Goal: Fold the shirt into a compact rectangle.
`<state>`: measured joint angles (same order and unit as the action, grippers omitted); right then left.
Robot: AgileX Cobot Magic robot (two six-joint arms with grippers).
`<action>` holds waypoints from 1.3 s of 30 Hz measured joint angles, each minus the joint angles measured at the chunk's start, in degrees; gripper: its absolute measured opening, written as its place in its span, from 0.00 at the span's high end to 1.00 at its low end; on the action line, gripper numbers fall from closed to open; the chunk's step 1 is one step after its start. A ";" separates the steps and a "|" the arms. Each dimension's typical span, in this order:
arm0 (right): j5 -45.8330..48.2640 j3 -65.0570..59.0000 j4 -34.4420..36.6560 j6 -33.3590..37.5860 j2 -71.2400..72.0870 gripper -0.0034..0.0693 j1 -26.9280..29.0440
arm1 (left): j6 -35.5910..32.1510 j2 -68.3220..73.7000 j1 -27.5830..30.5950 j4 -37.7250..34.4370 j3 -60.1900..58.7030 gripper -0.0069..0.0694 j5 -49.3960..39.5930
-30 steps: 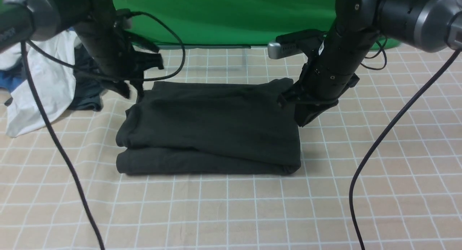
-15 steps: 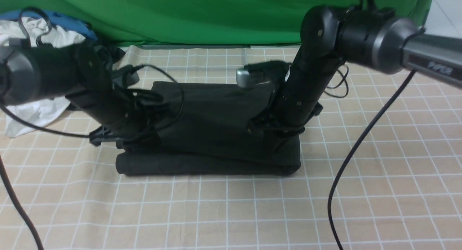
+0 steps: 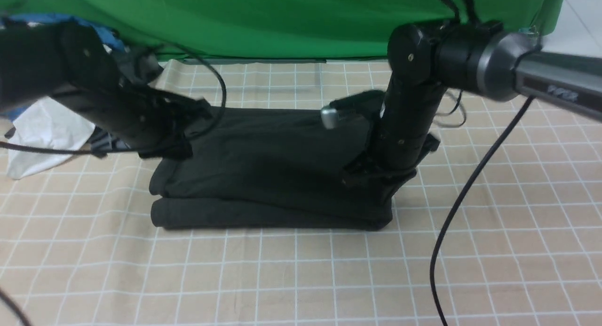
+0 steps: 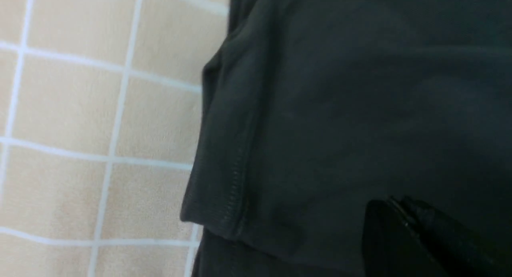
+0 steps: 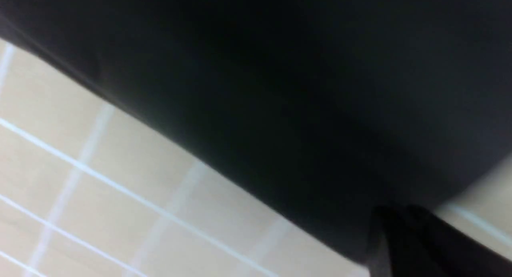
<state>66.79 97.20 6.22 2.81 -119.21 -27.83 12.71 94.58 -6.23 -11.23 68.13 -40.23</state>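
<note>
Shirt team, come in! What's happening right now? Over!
Left gripper shut above shirt. Right gripper shut above it too. Shirt folded. Nothing blocking.

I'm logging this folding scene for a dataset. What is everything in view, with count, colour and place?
shirt: one, black, folded in layers at the table's middle
tablecloth: one, beige with a white grid, covering the table
white garment: one, white, far left
backdrop: one, green, behind the table
cables: several, black, hanging from the arms
left gripper: one, black, shut at the shirt's left edge
right gripper: one, black, shut at the shirt's right edge
</note>
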 joint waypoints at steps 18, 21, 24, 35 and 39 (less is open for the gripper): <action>-6.33 -9.40 -8.35 -2.81 41.84 0.89 0.23 | 1.03 -41.95 0.00 -0.74 -27.91 0.89 0.56; -14.75 -18.83 -9.26 -2.81 52.70 0.89 0.23 | 2.88 -51.88 0.00 -0.80 -32.96 0.89 1.93; -23.73 -28.03 -9.97 -2.81 63.13 0.89 0.23 | 3.39 -59.23 0.00 -0.80 -35.61 0.89 3.10; -54.57 -54.42 -13.27 -2.81 97.23 0.89 0.23 | 5.05 -72.39 0.00 -0.98 -38.26 0.89 3.00; -55.75 -58.87 -13.40 -2.81 105.64 0.89 0.23 | 5.06 -72.59 0.00 -1.42 -38.26 0.89 2.96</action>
<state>11.04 38.33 -7.18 0.00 -13.57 -27.60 17.78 21.99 -6.23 -12.65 29.87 -37.27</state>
